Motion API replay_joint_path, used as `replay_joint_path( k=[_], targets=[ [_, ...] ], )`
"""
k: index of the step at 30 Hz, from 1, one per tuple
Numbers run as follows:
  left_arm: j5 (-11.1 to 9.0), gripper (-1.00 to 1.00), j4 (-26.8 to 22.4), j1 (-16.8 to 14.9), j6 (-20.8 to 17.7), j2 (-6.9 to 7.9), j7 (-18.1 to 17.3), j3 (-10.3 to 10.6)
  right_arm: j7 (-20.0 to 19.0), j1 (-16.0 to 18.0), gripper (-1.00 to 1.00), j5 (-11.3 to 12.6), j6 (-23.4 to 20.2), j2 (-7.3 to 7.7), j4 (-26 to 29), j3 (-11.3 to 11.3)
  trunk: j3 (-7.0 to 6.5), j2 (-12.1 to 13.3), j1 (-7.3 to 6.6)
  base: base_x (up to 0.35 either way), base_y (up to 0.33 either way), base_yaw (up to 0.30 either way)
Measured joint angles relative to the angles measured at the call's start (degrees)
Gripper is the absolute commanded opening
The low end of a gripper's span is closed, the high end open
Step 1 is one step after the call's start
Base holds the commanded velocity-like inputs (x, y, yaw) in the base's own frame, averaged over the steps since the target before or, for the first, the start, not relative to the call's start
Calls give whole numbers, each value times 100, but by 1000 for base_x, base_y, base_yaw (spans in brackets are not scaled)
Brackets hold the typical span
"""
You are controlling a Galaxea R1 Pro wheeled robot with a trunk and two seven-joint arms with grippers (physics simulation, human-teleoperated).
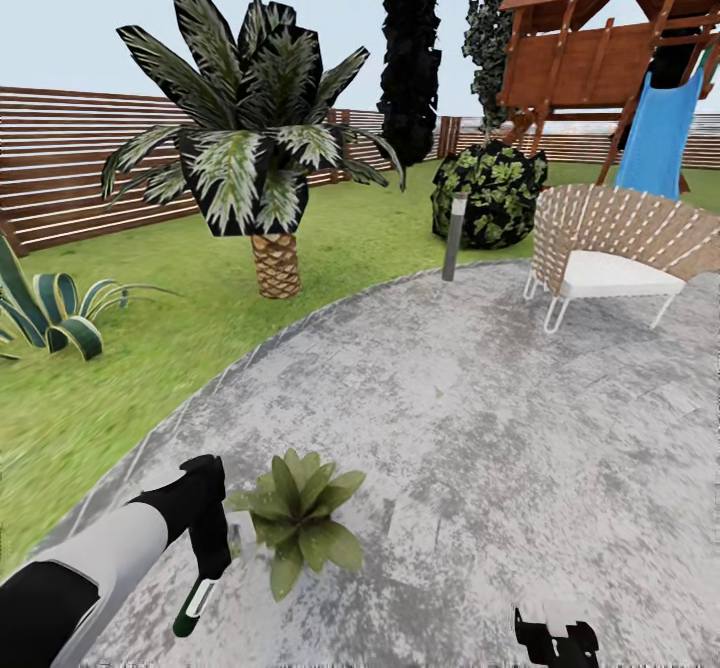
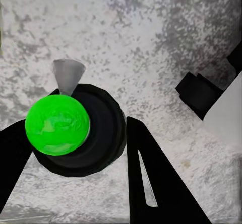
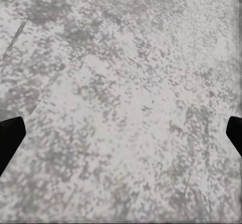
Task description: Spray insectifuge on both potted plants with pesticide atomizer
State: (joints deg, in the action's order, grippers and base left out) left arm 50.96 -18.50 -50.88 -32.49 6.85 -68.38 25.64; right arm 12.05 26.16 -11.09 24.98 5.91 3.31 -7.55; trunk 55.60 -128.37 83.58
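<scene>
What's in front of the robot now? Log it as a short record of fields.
setting: round grey paving edged by lawn
left gripper: jaws shut on the pesticide atomizer, pointing down
right gripper: jaws open over bare paving, holding nothing
potted plant: on the paving, just right of the atomizer
background: wicker chair, palm, slat fence

1. My left fingers (image 1: 208, 560) hold the pesticide atomizer (image 1: 196, 603) over the paving (image 1: 480, 428), just left of a potted plant (image 1: 298, 518) standing on it.
2. My right fingers (image 1: 556, 640) hang over the paving, well to the plant's right.
3. A chair (image 1: 610, 253) stands on the paving's far right part; a post (image 1: 455, 238) stands at its far edge.
4. Lawn (image 1: 90, 388) lies left, a palm (image 1: 250, 148) on it, a fence (image 1: 60, 168) behind.
</scene>
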Motion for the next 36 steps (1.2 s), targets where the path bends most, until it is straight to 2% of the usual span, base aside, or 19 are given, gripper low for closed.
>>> replay_joint_path(
  k=[11,14,17,19,22,24,30,36],
  targets=[
    [-23,-100,86,16,-9,17,-4,5,-1,0,100,1,-1,-1,0,-1,0,0,-2,-10,-7,242],
    [-23,-100,83,147,-11,-3,3,11,-1,0,100,0,3,6,0,-1,0,0,-2,0,0,28],
    [-21,-100,83,261,-12,-34,225,5,-1,0,100,-1,1,14,-5,-1,0,0,-2,0,0,5],
    [-24,-100,67,281,-15,-41,410,-42,-1,0,100,-7,-1,16,-7,-1,0,0,-2,0,0,1],
    [-27,-100,17,288,-23,-54,452,-280,-1,0,100,-8,-1,16,-8,-1,0,0,-2,0,0,0],
    [-28,-100,5,279,-41,-106,457,-353,-1,0,100,-9,-1,16,-8,-1,0,0,-2,0,0,0],
    [-25,-100,1,227,-115,-132,450,-385,-1,0,100,-9,-1,10,-8,0,0,0,-2,9,-10,0],
    [-28,-100,5,234,-121,-132,446,-391,1,0,100,-9,0,8,-8,0,0,0,-4,160,-191,0]
  ],
)
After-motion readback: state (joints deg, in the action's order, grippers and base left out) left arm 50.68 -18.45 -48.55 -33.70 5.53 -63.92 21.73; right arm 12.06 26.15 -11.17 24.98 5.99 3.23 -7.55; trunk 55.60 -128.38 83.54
